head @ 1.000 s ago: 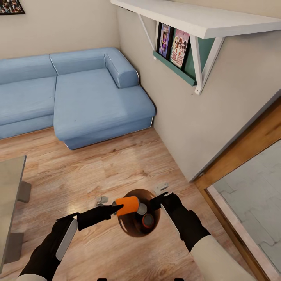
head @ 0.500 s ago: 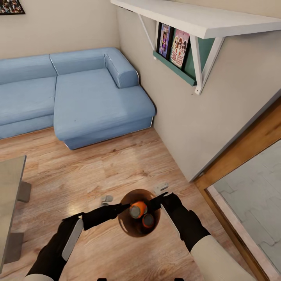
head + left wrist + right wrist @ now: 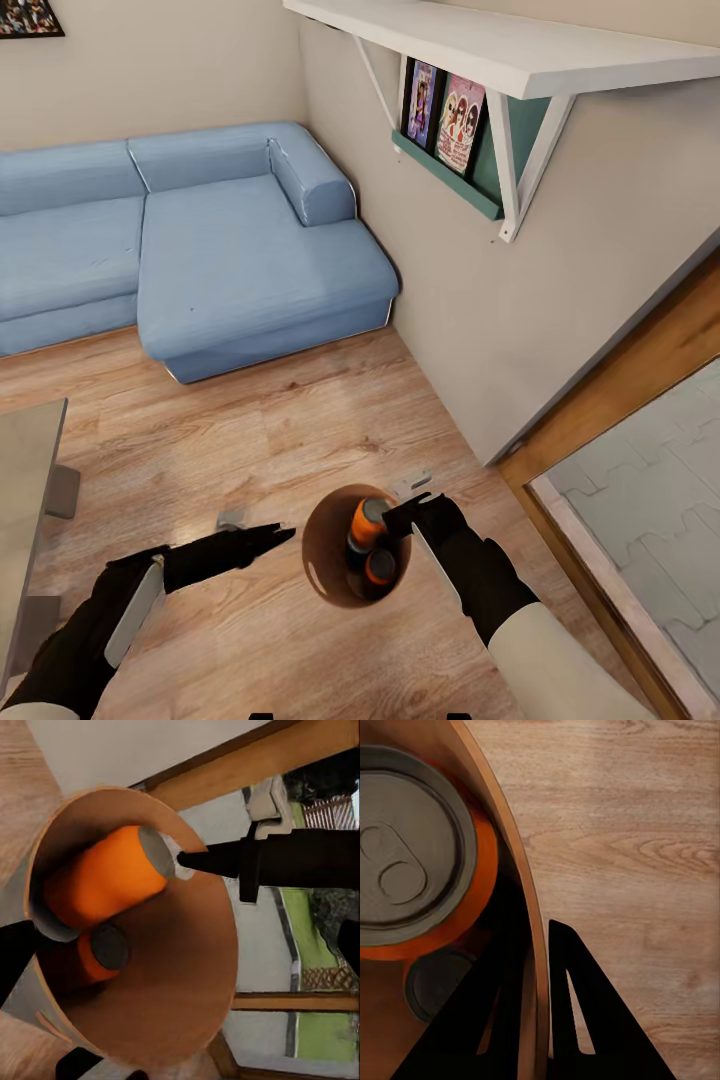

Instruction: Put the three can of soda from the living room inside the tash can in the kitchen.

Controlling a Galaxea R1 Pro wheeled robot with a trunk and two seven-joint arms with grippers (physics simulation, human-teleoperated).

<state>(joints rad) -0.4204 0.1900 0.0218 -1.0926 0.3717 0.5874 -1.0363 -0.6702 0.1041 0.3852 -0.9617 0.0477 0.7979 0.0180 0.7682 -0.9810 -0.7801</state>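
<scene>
Head view, right hand (image 3: 408,507) clamped on bin rim (image 3: 312,560), left hand (image 3: 282,532) apart, beside

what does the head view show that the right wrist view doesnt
Head view alone: the blue corner sofa, the white wall shelf, the left gripper apart from the bin, jaws open, and the whole round brown-lined bin.

Right wrist view alone: the pull tab on the grey lid of the upper orange can, and the right gripper fingers straddling the bin's rim.

Both: the bin, two orange cans in it, light wood floor.
</scene>
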